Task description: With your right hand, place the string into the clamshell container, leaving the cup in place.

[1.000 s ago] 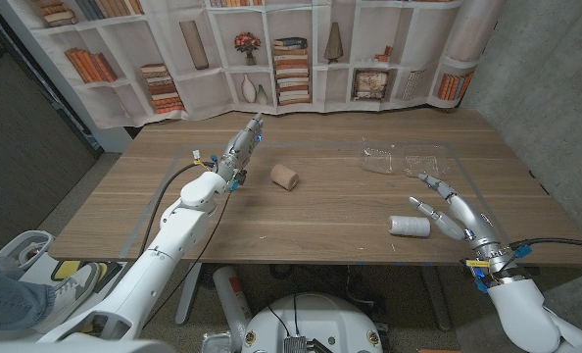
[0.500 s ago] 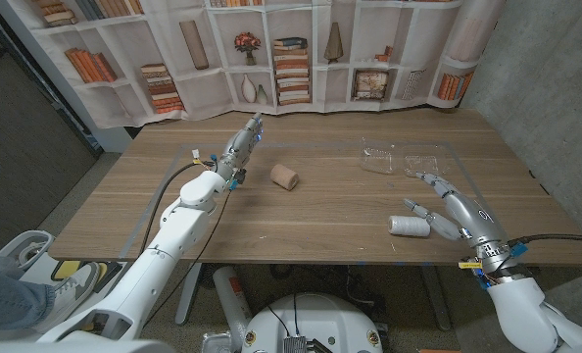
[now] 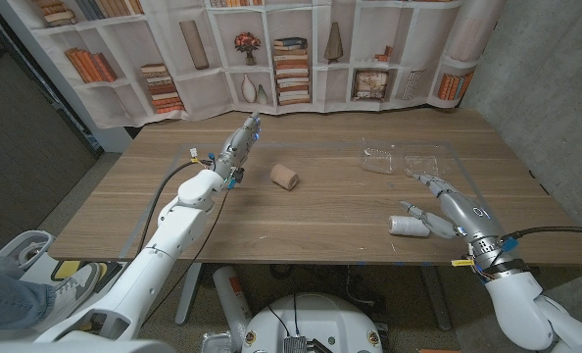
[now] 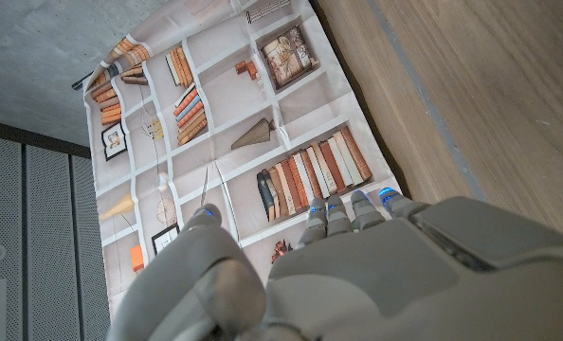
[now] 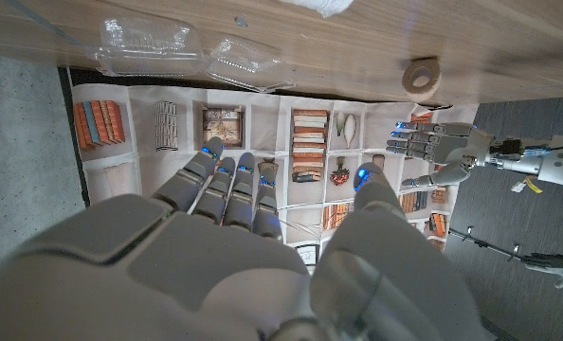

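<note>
The right hand (image 3: 436, 208) hovers well above the table at the near right of the surface (image 3: 320, 221), fingers spread and holding nothing. The string (image 3: 408, 227), a small white spool, lies on its side just to the left of that hand, long axis running left to right. The fingertips are well above it, not touching it. So the coming move looks like a reach down and leftward with the fingers closing across the spool's narrow girth.

Beyond the hand, toward the far right, sits the clamshell container (image 3: 404, 159), clear plastic and lying open; in the right wrist view it shows as a crinkled clear tray (image 5: 182, 52). From the spool the carry would run away from the robot, a short way.

The cup (image 3: 284, 176) lies tipped on its side near the middle, well apart from the string and off that path, so it should be easy to leave alone.

The left hand (image 3: 242, 145) stands at the far left, fingers straight and together, empty, much farther from the string.
</note>
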`<action>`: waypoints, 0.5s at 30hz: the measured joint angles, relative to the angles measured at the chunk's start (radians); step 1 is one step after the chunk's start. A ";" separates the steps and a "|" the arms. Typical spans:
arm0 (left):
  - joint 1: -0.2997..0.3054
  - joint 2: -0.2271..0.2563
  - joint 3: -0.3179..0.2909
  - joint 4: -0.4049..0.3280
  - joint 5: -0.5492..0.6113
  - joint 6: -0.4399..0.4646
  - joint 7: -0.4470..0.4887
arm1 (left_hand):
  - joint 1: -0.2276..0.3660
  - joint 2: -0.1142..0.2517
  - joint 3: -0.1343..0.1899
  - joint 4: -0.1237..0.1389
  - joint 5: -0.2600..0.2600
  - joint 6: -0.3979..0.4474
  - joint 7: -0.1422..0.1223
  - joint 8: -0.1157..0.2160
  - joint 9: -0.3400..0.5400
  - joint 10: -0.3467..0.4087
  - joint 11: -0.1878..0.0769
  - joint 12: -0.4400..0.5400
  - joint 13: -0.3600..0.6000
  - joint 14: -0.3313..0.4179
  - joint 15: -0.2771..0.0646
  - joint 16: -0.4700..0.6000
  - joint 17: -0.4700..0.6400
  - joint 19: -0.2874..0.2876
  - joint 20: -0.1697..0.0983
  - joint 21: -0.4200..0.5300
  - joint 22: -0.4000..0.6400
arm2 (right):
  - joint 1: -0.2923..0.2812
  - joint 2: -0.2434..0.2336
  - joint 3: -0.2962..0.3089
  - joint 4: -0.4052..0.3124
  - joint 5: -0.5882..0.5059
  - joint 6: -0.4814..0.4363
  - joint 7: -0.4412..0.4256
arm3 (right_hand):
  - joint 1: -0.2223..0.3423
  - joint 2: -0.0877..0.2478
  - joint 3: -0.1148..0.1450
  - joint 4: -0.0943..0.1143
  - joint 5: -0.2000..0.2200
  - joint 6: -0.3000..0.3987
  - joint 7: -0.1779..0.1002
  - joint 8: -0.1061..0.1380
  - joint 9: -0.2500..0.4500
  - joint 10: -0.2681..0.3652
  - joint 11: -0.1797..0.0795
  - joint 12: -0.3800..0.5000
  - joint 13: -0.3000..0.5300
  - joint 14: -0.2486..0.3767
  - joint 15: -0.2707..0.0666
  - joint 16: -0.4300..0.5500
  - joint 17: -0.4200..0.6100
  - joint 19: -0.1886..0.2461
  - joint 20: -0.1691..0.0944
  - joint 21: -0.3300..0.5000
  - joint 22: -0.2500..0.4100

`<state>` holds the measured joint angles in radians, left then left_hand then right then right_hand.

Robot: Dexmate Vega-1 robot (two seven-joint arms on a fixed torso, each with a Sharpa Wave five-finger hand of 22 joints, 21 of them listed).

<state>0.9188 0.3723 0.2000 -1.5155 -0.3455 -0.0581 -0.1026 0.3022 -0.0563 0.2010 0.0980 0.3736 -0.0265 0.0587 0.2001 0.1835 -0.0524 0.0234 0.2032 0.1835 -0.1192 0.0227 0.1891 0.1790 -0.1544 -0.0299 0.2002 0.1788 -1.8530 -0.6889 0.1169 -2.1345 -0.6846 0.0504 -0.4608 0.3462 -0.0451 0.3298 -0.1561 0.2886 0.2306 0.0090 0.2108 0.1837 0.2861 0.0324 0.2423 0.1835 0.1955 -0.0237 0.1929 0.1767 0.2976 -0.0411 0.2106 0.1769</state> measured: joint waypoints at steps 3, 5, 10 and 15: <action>-0.004 -0.001 0.000 0.006 -0.001 0.000 -0.006 | 0.000 0.000 0.000 0.000 0.000 0.000 0.000 0.000 0.000 0.000 0.000 0.000 0.000 0.000 0.000 0.000 0.000 0.000 0.000 0.000 0.000 | -0.003 -0.016 -0.010 -0.022 -0.005 -0.018 0.007 | 0.004 -0.004 -0.004 -0.004 0.004 0.000 0.000 0.000 0.000 0.005 0.005 0.000 0.000 0.004 0.000 0.000 0.000 0.012 -0.001 0.000 0.000; -0.009 -0.002 0.000 0.015 -0.002 0.000 -0.009 | 0.000 0.000 0.000 0.000 0.000 0.000 0.000 0.000 0.000 0.000 0.000 0.000 0.000 0.000 0.000 0.000 0.000 0.000 0.000 0.000 0.000 | -0.006 -0.022 -0.013 -0.030 -0.014 -0.046 0.020 | 0.009 -0.009 -0.004 -0.004 0.004 0.000 0.000 0.000 0.000 0.005 0.005 0.000 0.000 0.007 -0.003 0.000 0.000 0.013 -0.002 0.000 0.000; -0.017 -0.007 0.000 0.029 -0.003 -0.004 -0.016 | 0.000 0.000 0.000 0.000 0.000 0.000 0.000 0.000 0.000 0.000 0.000 0.000 0.000 0.000 0.000 0.000 0.000 -0.005 0.005 0.000 0.000 | -0.019 -0.037 -0.017 -0.055 -0.027 -0.090 0.044 | 0.015 -0.015 -0.004 -0.004 0.008 0.000 0.000 0.000 0.000 0.009 0.002 0.000 0.000 0.011 -0.003 0.000 0.000 0.020 0.005 0.000 0.000; -0.023 -0.009 0.001 0.039 -0.003 -0.005 -0.018 | 0.000 0.000 0.000 0.000 0.000 0.000 0.000 0.000 0.000 0.000 0.000 0.000 0.000 0.000 0.000 0.000 0.000 -0.005 0.005 0.000 0.000 | -0.033 -0.049 -0.019 -0.077 -0.035 -0.135 0.071 | 0.015 -0.015 -0.004 -0.004 0.008 0.004 0.004 0.000 0.000 0.009 0.002 0.000 0.000 0.014 0.000 0.000 0.000 0.020 0.005 0.000 0.000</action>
<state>0.8955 0.3630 0.2005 -1.4767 -0.3485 -0.0635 -0.1210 0.3022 -0.0563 0.2011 0.0980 0.3735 -0.0266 0.0587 0.2001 0.1835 -0.0524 0.0234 0.2033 0.1835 -0.1193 0.0227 0.1891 0.1790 -0.1596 -0.0247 0.2002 0.1789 -1.8855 -0.7374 0.0983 -2.2118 -0.7195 -0.0848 -0.3897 0.3615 -0.0604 0.3256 -0.1602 0.2964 0.2341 0.0126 0.2108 0.1837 0.2950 0.0342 0.2423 0.1835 0.2096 -0.0234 0.1929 0.1768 0.3173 -0.0358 0.2106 0.1770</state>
